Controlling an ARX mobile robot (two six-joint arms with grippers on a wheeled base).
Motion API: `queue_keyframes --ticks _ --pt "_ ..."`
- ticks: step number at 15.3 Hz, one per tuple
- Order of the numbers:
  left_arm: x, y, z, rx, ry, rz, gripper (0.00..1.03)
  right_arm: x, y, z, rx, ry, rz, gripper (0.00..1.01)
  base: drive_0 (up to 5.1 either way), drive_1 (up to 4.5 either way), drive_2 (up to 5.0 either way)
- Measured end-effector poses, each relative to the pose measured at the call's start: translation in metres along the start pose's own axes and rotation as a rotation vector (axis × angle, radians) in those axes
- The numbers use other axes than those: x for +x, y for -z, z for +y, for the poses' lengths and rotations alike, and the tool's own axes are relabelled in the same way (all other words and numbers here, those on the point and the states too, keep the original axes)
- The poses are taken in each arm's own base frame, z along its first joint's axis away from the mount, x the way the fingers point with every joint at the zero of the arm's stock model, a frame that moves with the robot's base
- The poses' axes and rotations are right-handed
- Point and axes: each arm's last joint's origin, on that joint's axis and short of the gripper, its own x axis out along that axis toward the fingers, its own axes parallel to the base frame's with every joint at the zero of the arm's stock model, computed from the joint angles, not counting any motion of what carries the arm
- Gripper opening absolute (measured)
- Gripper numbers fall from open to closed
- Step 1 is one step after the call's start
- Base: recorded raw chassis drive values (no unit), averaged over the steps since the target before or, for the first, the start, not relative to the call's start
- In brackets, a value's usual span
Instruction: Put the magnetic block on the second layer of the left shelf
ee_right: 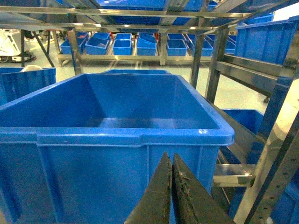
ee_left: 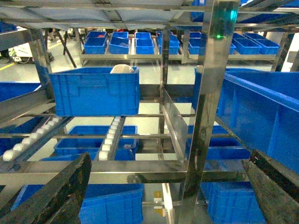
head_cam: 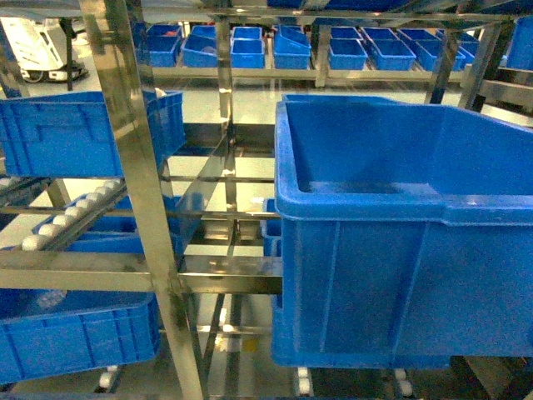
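Note:
The magnetic block is out of view in every frame. In the left wrist view my left gripper (ee_left: 169,158) is open, its two dark fingers (ee_left: 60,196) spread wide with nothing between them, facing the steel shelf frame (ee_left: 205,116). A blue crate (ee_left: 93,91) rests on the left shelf's roller layer. My right gripper (ee_right: 170,157) is shut and empty, its tips pressed together just in front of a large blue bin (ee_right: 117,126). Neither gripper shows in the head view.
A large blue bin (head_cam: 400,233) fills the right of the head view. A steel upright (head_cam: 141,192) stands in the near left. White roller rails (ee_left: 110,137) slope under the crate, which holds a white object (ee_left: 124,69). More blue crates (head_cam: 75,333) sit below and far behind.

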Motion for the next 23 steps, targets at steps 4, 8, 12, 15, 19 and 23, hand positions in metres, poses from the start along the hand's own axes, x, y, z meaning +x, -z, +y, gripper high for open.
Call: queue_keyframes --ticks 4,8,12,15,19,23 --pt "0.000 0.000 0.000 0.000 0.000 0.000 0.98 -0.006 0.000 0.000 0.000 0.000 -0.003 0.02 0.0 0.00 0.0" --pt "0.000 0.000 0.000 0.000 0.000 0.000 0.98 -0.018 0.001 0.000 0.000 -0.005 -0.016 0.02 0.0 0.00 0.0" --pt "0.000 0.000 0.000 0.000 0.000 0.000 0.98 -0.018 0.003 0.000 0.000 -0.003 0.008 0.51 0.0 0.00 0.0" --pt "0.000 0.000 0.000 0.000 0.000 0.000 0.98 -0.018 0.003 0.000 0.000 -0.003 0.008 0.81 0.0 0.00 0.0" --pt "0.000 0.000 0.000 0.000 0.000 0.000 0.98 -0.018 0.003 0.000 0.000 -0.002 0.008 0.98 0.0 0.00 0.0" --pt "0.000 0.000 0.000 0.000 0.000 0.000 0.98 -0.018 0.003 0.000 0.000 -0.002 0.008 0.98 0.0 0.00 0.0"
